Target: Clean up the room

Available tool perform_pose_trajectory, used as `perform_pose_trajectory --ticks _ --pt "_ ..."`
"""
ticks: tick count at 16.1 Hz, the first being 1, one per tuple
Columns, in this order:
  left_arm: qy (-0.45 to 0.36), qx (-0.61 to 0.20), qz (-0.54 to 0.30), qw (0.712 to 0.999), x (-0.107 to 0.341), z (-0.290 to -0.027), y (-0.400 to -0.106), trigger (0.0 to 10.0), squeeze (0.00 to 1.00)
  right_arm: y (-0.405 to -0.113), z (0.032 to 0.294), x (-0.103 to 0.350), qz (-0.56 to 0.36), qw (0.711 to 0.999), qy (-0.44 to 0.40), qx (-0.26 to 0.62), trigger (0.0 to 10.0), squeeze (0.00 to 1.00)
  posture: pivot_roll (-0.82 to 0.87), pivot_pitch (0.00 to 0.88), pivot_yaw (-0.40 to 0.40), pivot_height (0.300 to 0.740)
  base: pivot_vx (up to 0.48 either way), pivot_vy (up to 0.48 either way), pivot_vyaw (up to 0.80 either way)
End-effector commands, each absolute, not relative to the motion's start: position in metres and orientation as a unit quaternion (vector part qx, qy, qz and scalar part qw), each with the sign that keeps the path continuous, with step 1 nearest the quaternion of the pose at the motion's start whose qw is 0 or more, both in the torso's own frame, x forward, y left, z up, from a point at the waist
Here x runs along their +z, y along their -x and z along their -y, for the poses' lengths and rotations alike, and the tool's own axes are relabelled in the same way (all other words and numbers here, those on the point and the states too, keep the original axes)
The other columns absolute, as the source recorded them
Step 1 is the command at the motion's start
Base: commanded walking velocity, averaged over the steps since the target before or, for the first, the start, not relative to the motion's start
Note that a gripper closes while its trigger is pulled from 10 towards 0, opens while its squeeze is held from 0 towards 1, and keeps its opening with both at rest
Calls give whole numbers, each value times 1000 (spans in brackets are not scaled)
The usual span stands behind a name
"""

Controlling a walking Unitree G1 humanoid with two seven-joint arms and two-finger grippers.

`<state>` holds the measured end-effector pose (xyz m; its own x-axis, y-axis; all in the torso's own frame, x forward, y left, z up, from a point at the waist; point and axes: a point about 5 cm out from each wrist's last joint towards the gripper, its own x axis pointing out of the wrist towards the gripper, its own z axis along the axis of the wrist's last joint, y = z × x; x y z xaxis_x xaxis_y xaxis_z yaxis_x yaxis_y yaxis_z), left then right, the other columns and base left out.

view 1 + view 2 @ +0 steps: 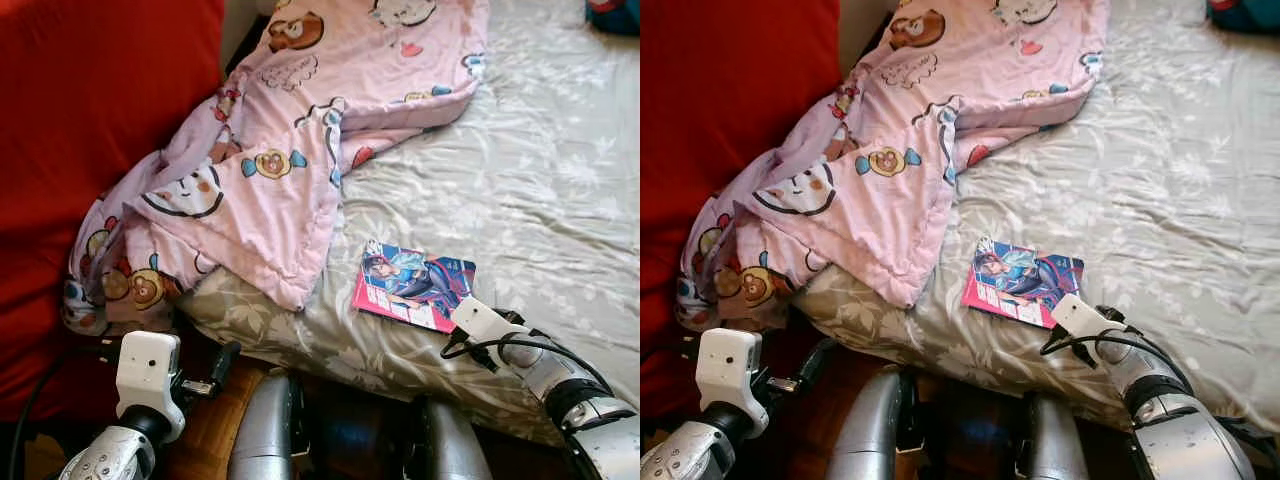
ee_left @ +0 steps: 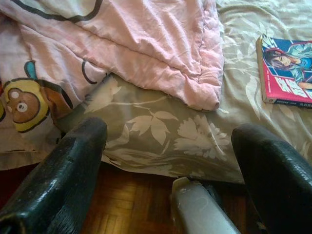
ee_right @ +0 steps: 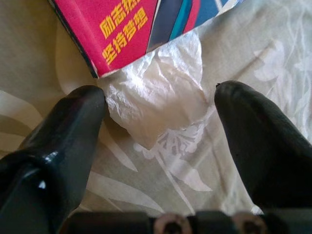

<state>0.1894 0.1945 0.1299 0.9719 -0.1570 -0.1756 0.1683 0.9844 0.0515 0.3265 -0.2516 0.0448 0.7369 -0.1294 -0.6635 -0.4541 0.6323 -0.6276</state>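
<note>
A crumpled white tissue (image 3: pixel 156 95) lies on the grey floral bedsheet (image 1: pixel 540 180), right of centre in the lower half of the head view, tucked against the near edge of a pink-and-blue comic book (image 1: pixel 412 283). Our right gripper (image 3: pixel 158 131) hovers just over it, fingers spread wide, the tissue lying between them and slightly ahead. We judge this arm far nearer. Our left gripper (image 2: pixel 170 161), also spread and holding nothing, hangs at lower left, below the pink cartoon blanket (image 1: pixel 270 170).

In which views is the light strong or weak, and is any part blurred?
Eye views: daylight is bright on the grey bedsheet, the floor under the bed dark. Right wrist view: the white tissue is lit and sharp, the right gripper fingers soft. Left wrist view: evenly lit.
</note>
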Motion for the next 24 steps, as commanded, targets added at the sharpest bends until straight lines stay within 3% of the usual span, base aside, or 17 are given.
perform_pose_trajectory --ticks 1,4,5,6,7,9,10,19,20,21,24 --pt "-41 -78 -97 991 131 -198 -184 10000 0 -318 256 36 -371 829 408 92 10000 0 273 333 86 627 0 0 0" --pt "-39 -80 -102 991 130 -196 -183 10000 0 -316 259 34 -375 829 405 87 10000 0 272 332 88 627 0 0 0" --pt "-39 -81 -102 991 130 -196 -182 10000 0 -315 259 33 -377 829 404 87 2667 0 272 332 88 627 0 0 0" --pt "-38 -81 -102 991 130 -195 -182 10000 0 -315 259 33 -377 829 403 87 2667 0 272 332 88 627 0 0 0" --pt "-38 -82 -101 991 131 -194 -182 10000 0 -314 256 31 -378 829 400 93 0 0 271 336 87 627 0 0 0" --pt "-38 -83 -100 991 132 -194 -182 10000 0 -313 256 30 -379 829 399 94 0 0 274 336 87 627 0 0 0" --pt "-39 -81 -98 991 133 -194 -181 10000 0 -313 255 30 -380 829 399 96 10000 0 276 341 86 627 0 0 0" --pt "-41 -78 -94 992 140 -191 -175 10000 0 -318 252 34 -365 834 405 87 10000 0 280 358 87 627 0 0 0" --pt "-40 -78 -91 992 142 -190 -176 10000 0 -318 252 34 -363 833 408 85 2745 0 280 358 87 627 0 0 0" --pt "-44 -80 -90 992 143 -190 -176 10000 0 -318 252 34 -362 834 409 81 0 0 280 358 87 627 0 0 0" --pt "-54 -83 -95 990 141 -190 -173 10000 0 -320 251 36 -355 834 414 79 0 0 288 360 86 627 0 0 0"
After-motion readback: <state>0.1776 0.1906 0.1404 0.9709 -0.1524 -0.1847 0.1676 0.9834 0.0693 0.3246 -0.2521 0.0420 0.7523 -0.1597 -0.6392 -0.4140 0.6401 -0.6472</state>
